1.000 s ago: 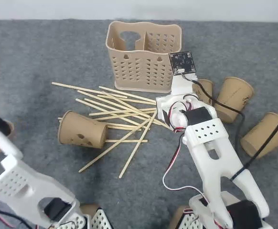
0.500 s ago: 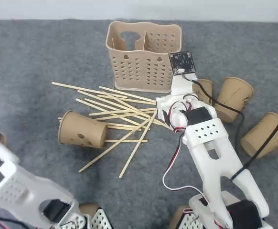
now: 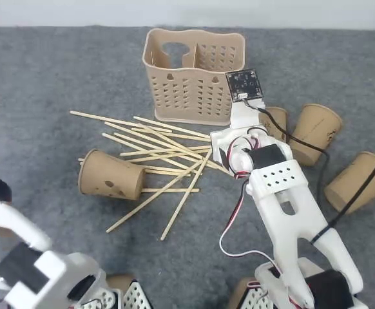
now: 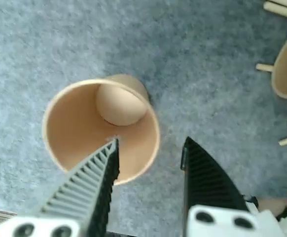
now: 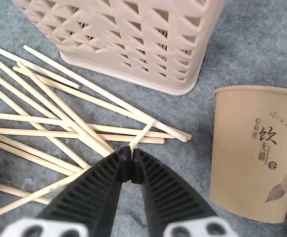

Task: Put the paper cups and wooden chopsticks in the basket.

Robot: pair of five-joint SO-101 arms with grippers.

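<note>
A paper cup (image 4: 101, 128) stands upright on the grey carpet, mouth toward my left gripper (image 4: 151, 145). That gripper is open, with one finger (image 4: 96, 173) inside the rim and the other outside it. Several wooden chopsticks (image 3: 155, 145) are scattered in front of the beige basket (image 3: 194, 77). My right gripper (image 5: 131, 157) is shut, its tips down over one chopstick (image 5: 142, 134) beside the basket (image 5: 128, 39); I cannot tell whether it pinches the stick. Another cup (image 3: 110, 175) lies among the sticks.
More cups lie to the right of the basket (image 3: 316, 125) (image 3: 358, 180), one of them close to the right gripper (image 5: 254, 163). The right arm (image 3: 284, 193) stretches from the near edge toward the basket. The left arm (image 3: 20, 257) fills the near left corner.
In the high view the left arm has swung down toward the near left corner. The right arm, chopsticks and cups have stayed still.
</note>
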